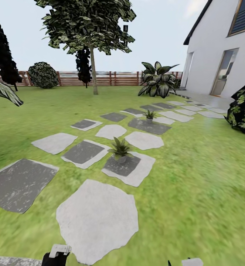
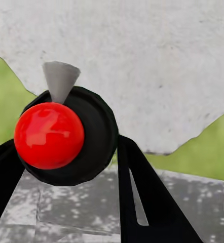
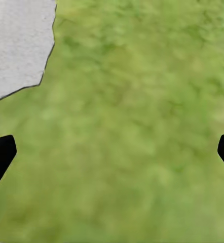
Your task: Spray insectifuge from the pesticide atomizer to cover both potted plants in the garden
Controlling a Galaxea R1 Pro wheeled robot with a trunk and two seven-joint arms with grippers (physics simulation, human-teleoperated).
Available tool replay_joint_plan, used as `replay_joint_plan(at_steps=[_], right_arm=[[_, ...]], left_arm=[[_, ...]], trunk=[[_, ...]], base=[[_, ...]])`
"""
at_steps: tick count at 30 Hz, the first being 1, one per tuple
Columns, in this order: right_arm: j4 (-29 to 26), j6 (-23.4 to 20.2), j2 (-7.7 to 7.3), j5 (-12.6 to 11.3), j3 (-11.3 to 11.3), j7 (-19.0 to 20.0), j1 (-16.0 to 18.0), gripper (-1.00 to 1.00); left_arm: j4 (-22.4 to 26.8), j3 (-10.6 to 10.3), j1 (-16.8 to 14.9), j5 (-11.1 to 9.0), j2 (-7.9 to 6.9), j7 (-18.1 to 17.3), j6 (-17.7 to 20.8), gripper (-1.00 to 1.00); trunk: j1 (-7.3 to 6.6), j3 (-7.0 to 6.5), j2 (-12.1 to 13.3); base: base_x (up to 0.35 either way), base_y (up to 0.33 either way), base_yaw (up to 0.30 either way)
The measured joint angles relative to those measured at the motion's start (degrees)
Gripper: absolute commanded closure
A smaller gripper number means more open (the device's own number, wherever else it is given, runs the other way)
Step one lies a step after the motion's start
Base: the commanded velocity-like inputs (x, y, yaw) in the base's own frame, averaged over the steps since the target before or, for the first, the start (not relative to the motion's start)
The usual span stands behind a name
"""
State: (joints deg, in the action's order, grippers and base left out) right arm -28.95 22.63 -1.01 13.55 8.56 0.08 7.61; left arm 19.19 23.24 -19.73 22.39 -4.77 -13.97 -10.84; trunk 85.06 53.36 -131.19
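Note:
My left gripper [image 2: 71, 177] is shut on the pesticide atomizer [image 2: 66, 134], a dark round body with a red knob and a grey cone nozzle, black fingers [image 2: 142, 202] flanking it. In the head view a whitish part of my left gripper shows at the bottom edge, left of centre. One potted plant [image 1: 119, 147], a low green rosette, sits on a stepping stone ahead. The other potted plant [image 1: 149, 115] stands farther back on the path. My right gripper [image 3: 112, 154] is open over grass, with nothing between its fingertips.
Grey stepping stones [image 1: 96, 218] cross the lawn toward a white house [image 1: 225, 55] at the right. A tree [image 1: 92, 66], a large leafy plant [image 1: 158, 81], a dark bush [image 1: 244, 109] and a brown slatted fence [image 1: 115, 78] lie beyond.

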Motion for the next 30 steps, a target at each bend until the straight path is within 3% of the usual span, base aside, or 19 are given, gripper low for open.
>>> replay_joint_plan(at_steps=[24, 30], right_arm=[[0.0, 0.0, 0.02, 0.0, 0.0, -0.1, 0.0, -1.00], [0.0, 0.0, 0.00, 0.0, 0.0, -0.1, 0.0, -1.00]], left_arm=[[0.0, 0.0, 0.0, 0.0, 0.00, 0.0, 0.0, 1.00], [0.0, 0.0, 0.0, 0.0, 0.00, 0.0, 0.0, 1.00]], trunk=[[0.00, 0.00, 0.0], [0.00, 0.00, 0.0]], base=[[0.336, 0.102, -0.001], [0.336, 0.102, -0.161]])
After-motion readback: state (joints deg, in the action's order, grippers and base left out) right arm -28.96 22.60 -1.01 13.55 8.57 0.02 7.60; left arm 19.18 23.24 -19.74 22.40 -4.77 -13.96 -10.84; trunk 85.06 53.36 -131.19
